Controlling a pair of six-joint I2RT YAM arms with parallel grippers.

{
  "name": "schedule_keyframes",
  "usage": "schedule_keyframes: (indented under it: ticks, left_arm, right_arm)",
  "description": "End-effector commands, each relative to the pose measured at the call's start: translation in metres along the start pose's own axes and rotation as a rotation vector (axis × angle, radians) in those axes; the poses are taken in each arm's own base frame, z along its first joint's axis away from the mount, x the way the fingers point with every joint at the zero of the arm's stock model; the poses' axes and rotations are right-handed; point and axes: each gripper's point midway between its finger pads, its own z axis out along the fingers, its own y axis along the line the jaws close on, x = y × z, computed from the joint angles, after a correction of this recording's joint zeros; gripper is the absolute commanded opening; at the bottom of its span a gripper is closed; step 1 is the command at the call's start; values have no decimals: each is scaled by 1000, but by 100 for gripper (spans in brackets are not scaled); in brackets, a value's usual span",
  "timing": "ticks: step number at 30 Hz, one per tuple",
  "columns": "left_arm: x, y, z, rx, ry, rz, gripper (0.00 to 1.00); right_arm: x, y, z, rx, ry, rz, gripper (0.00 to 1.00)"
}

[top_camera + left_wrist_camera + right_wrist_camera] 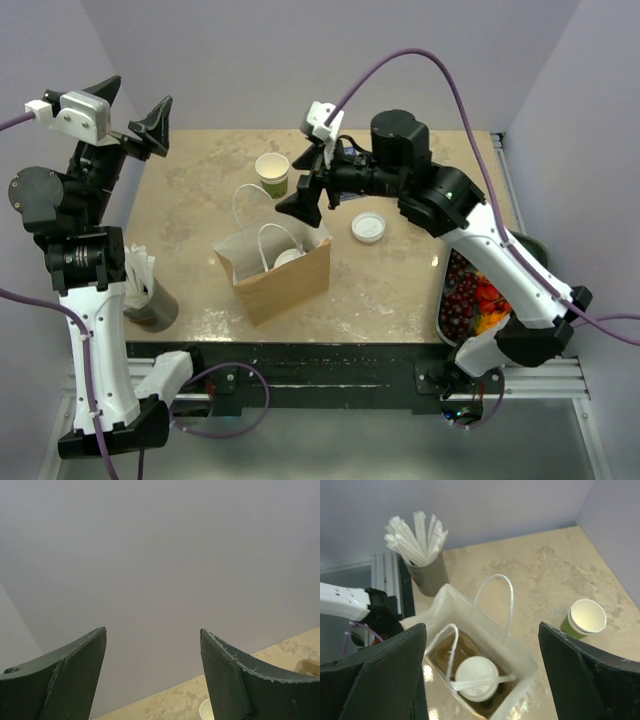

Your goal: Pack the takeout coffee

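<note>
Right claw above bagged takeout coffee

Beige, mottled desk. Near the front middle, a brown paper bag, upright, mouth open, white handles raised. Behind it and apart, a lidless green-and-cream cup. Right of the bag, a loose white lid, flat. Front left, a grey pot of wrapped straws. At the right edge, a dark tub of fruit.
</note>
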Motion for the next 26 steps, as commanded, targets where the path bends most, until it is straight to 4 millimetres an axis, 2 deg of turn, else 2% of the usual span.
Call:
schedule_keyframes:
  ticks: [1, 2, 6, 7, 9, 10, 11, 12, 13, 14, 15, 16, 17, 20, 21, 23, 24, 26]
  left_arm:
    - [-9, -3, 1, 21, -27, 5, 80]
    - [-8, -3, 1, 23, -24, 7, 80]
    - [-2, -2, 1, 18, -7, 4, 80]
    - [2, -2, 1, 18, 1, 4, 80]
    - [12, 1, 0, 4, 29, -3, 81]
    - [21, 2, 1, -1, 49, -6, 82]
    - [27, 4, 2, -9, 64, -12, 85]
    - [39, 7, 1, -22, 107, -29, 87]
    - [52, 10, 5, -29, 144, -49, 88]
    - [58, 11, 6, -34, 166, -58, 90]
    - [67, 12, 7, -38, 196, -74, 93]
    - [78, 15, 10, -39, 226, -81, 99]
    - [85, 15, 12, -38, 245, -91, 100]
    - [100, 17, 18, -33, 281, -109, 100]
    - [100, 17, 20, -30, 280, -116, 100]
    - [110, 20, 26, -29, 301, -133, 100]
    - [107, 21, 30, -28, 297, -139, 100]
    - [117, 23, 37, -23, 317, -152, 100]
  right_arm:
    - [-10, -13, -3, 66, 9, -17, 99]
    - [-12, -19, -6, 99, 5, -25, 99]
    - [-26, -67, -30, 343, -51, -25, 99]
    - [-22, -90, -42, 445, -46, -9, 99]
    - [-14, -111, -51, 530, -18, 7, 99]
    - [-17, -132, -66, 617, -16, 15, 99]
    - [-5, -148, -64, 674, 24, 38, 99]
    - [5, -161, -70, 748, 64, 60, 99]
    - [4, -173, -78, 830, 74, 70, 99]
    - [20, -194, -82, 956, 138, 77, 99]
    - [30, -203, -89, 1032, 185, 83, 99]
    - [25, -210, -96, 1087, 180, 88, 99]
    - [33, -220, -100, 1158, 215, 83, 99]
    - [36, -227, -109, 1214, 233, 59, 99]
    - [29, -226, -112, 1219, 204, 51, 99]
    - [34, -228, -116, 1237, 212, 35, 99]
    - [30, -230, -121, 1246, 190, 38, 99]
    - [25, -235, -128, 1260, 178, 18, 99]
